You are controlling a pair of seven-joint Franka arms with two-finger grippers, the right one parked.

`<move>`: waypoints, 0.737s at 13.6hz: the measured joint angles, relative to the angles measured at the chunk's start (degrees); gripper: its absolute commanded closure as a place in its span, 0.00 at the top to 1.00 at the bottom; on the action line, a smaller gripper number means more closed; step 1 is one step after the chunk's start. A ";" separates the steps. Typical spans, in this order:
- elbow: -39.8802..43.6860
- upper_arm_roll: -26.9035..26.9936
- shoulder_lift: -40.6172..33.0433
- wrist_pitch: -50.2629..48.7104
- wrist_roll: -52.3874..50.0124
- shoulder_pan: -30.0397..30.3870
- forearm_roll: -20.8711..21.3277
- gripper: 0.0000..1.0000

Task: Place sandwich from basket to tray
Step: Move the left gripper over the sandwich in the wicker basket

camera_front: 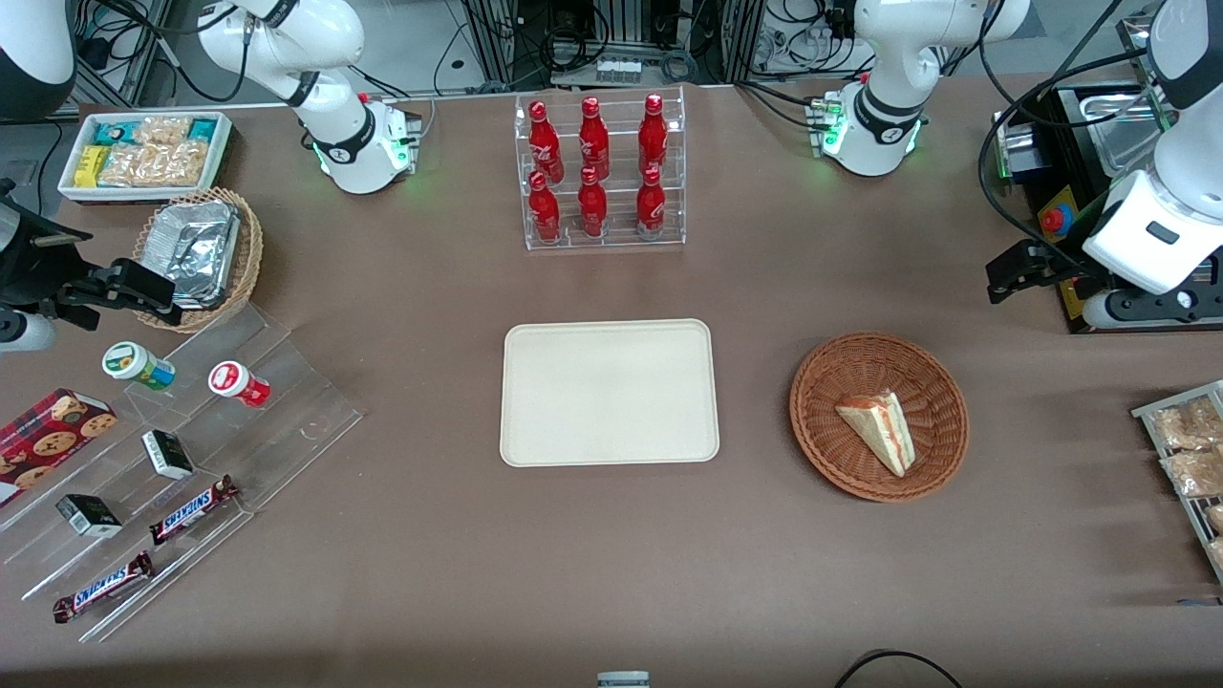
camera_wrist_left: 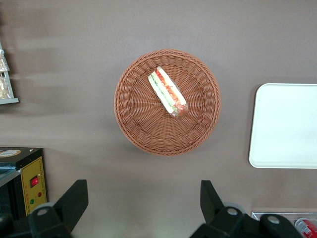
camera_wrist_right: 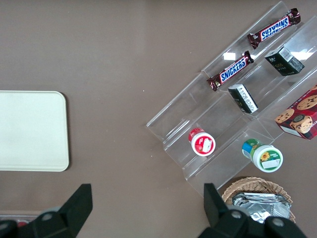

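Note:
The sandwich [camera_front: 879,430] [camera_wrist_left: 168,92], a pale bread wedge with red and green filling, lies on its side in the round reddish-brown basket [camera_front: 812,382] [camera_wrist_left: 133,119]. The cream-white tray [camera_front: 609,392] [camera_wrist_left: 287,124] [camera_wrist_right: 29,129] sits flat at the table's middle, beside the basket, with nothing on it. My gripper [camera_front: 1015,272] [camera_wrist_left: 143,191] hangs open above the table, farther from the front camera than the basket and toward the working arm's end. Nothing is between its fingers.
A clear rack of red bottles [camera_front: 600,172] stands farther from the front camera than the tray. A black control box [camera_front: 1099,143] and a wire rack of snack packs [camera_front: 1185,449] sit at the working arm's end. A stepped acrylic display [camera_front: 172,459] holds snacks at the parked arm's end.

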 measured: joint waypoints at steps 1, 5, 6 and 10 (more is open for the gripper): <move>0.00 0.00 0.18 -0.10 0.02 0.00 0.00 1.00; -0.10 0.05 1.33 -0.33 -0.02 0.01 0.26 1.00; -0.22 0.10 2.13 -0.29 -0.45 0.04 0.64 1.00; -3.72 0.21 6.78 6.57 -13.09 0.18 1.47 1.00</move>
